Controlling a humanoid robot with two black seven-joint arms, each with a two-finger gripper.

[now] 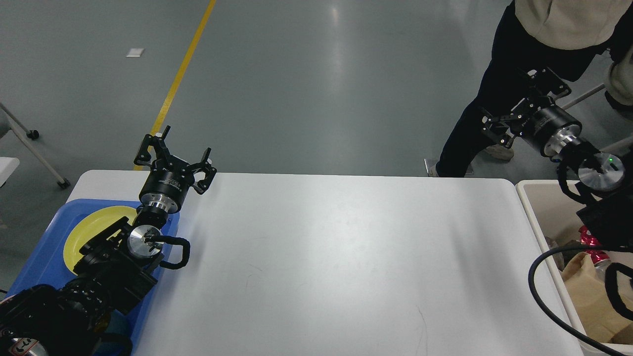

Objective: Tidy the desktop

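The desktop (336, 267) fills the middle of my head view, white and bare across all of its surface that shows, which suggests to me that the tidying is at or near its end. My left gripper (173, 148) hangs raised above the far left corner, its fingers spread apart and holding nothing. My right gripper (514, 106) is lifted off the table past the far right corner, in front of a bystander's dark trousers (474, 109); its fingers also look parted and empty, though the dark cloth behind makes them hard to read. Both arms are raised clear of the surface, as if no pick is in hand. A blue tray (49, 247) sits at the left edge with a yellow plate (91, 227) in it, largely covered by my left arm. A cream bin (539, 212) stands just beside the right edge; brown paper (588, 291) and something red and shiny (593, 244) show inside, but my right arm and a cable hide the rest, and the frame cuts the bin off.
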